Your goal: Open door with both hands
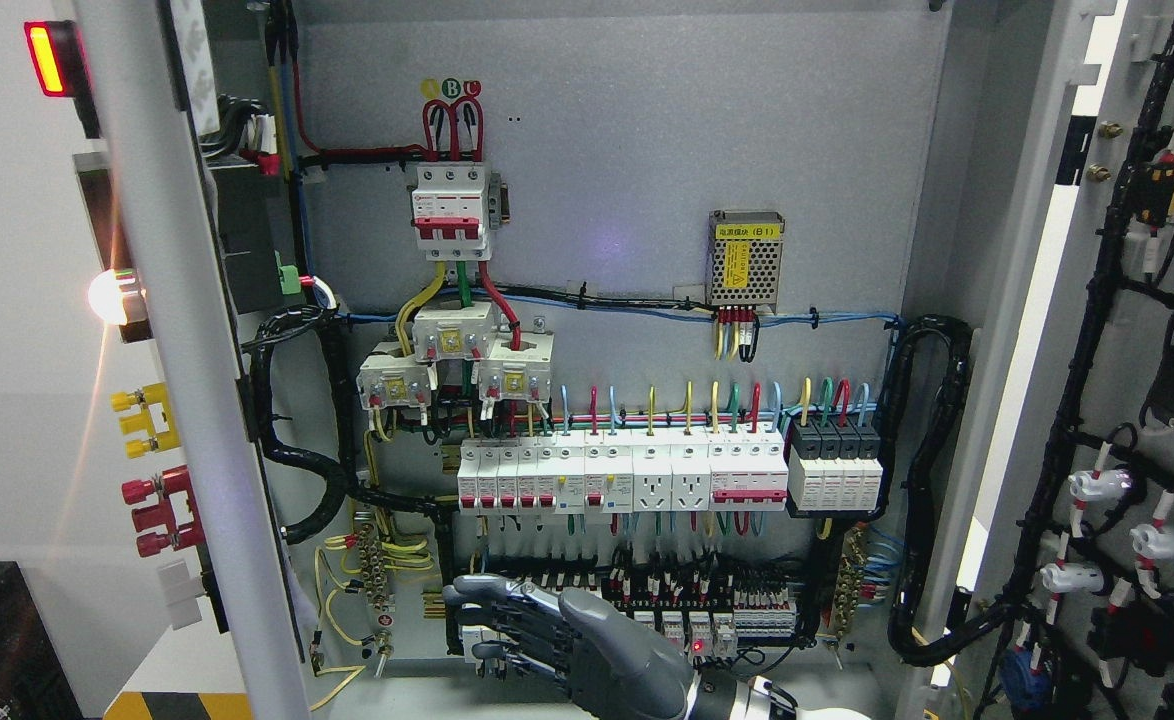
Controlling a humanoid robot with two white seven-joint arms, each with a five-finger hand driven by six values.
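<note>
Head view: right hand point(537, 630), fingers loosely extended and empty, hovers low inside the cabinet; both doors point(162, 330) swung open. Risk: fingers snagging yellow wires point(347, 590) or terminals.

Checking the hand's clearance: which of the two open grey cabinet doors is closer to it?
The left grey cabinet door, bearing red and yellow terminals, is closer to the grey robot hand.
</note>
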